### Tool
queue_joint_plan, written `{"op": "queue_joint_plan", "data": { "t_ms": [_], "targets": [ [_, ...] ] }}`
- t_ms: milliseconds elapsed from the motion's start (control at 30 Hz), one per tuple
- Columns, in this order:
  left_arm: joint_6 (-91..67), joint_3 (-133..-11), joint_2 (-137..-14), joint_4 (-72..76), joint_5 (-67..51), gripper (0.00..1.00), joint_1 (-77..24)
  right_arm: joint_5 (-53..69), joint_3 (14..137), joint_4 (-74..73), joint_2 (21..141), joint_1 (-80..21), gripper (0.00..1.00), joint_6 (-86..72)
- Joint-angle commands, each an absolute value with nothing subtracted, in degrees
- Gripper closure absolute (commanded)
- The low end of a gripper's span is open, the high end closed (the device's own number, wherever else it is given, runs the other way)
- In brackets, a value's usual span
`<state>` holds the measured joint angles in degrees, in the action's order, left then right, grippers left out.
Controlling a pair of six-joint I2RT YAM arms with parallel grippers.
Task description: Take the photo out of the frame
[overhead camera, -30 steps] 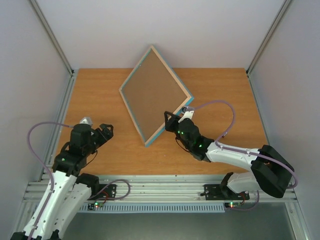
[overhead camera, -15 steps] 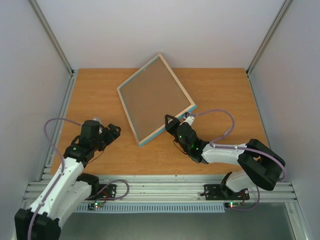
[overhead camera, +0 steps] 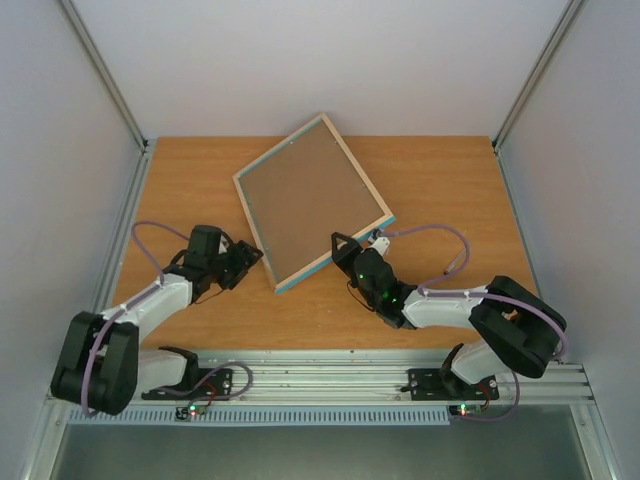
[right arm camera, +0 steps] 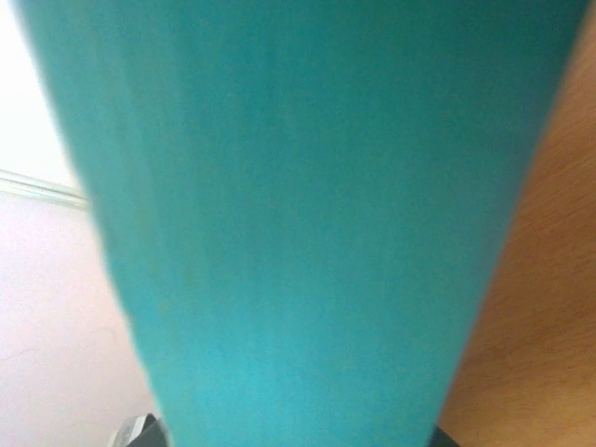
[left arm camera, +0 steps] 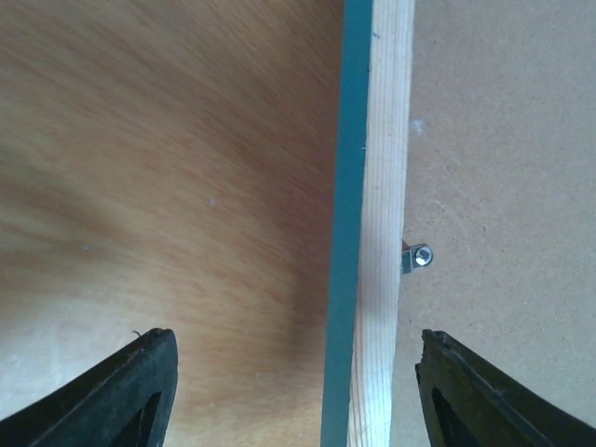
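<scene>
The frame (overhead camera: 262, 232) is tilted, back up, with its near edge off the table, its turquoise edge and pale wood rim showing around the brown backing board (overhead camera: 310, 195). The photo is hidden under the backing. My right gripper (overhead camera: 345, 250) is shut on the frame's near edge; in the right wrist view the turquoise frame (right arm camera: 307, 233) fills the picture and hides the fingers. My left gripper (overhead camera: 250, 258) is open at the frame's near left side. In the left wrist view the frame rim (left arm camera: 384, 186) runs between the fingers (left arm camera: 140, 391), untouched. A small metal clip (left arm camera: 419, 256) sits on the backing board (left arm camera: 503, 140).
The wooden table (overhead camera: 440, 180) is enclosed by pale walls at the back and sides, with metal rails along its edges. The purple cables of both arms loop over the table beside the frame.
The frame has come down from standing steeply on edge to a shallower tilt, its near edge still held up. My left arm has reached right and down to the frame's near left side.
</scene>
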<state>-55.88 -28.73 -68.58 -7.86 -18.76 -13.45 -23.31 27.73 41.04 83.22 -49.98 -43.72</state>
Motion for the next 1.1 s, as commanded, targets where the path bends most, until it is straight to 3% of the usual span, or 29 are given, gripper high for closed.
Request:
{"op": "queue_joint_plan", "data": {
  "t_ms": [0, 67, 267, 567, 767, 1067],
  "targets": [
    [-57.4, -29.1, -72.9, 2.4, -23.5, 0.32, -13.4, -21.8, 26.0, 35.4, 85.4, -50.4, 0.81, -40.9],
    [-57.5, -28.8, -74.3, 3.6, -24.4, 0.39, -13.8, -21.8, 25.8, 35.7, 86.2, -50.3, 0.81, -41.2],
    [-58.0, -28.0, -76.2, 5.4, -23.4, 0.43, -16.8, -20.7, 26.1, 36.6, 88.8, -50.4, 0.78, -42.4],
    [-57.2, -28.2, -79.3, 5.6, -21.1, 0.7, -19.5, -20.5, 25.1, 36.1, 89.7, -50.4, 0.71, -43.1],
    [-56.5, -28.8, -81.5, 5.2, -20.1, 0.82, -20.2, -20.1, 24.2, 36.0, 89.5, -50.4, 0.68, -44.4],
    [-54.5, -29.2, -83.6, 2.8, -18.0, 0.93, -20.9, -18.3, 23.3, 32.0, 88.2, -50.4, 0.49, -47.7]
  ]
}}
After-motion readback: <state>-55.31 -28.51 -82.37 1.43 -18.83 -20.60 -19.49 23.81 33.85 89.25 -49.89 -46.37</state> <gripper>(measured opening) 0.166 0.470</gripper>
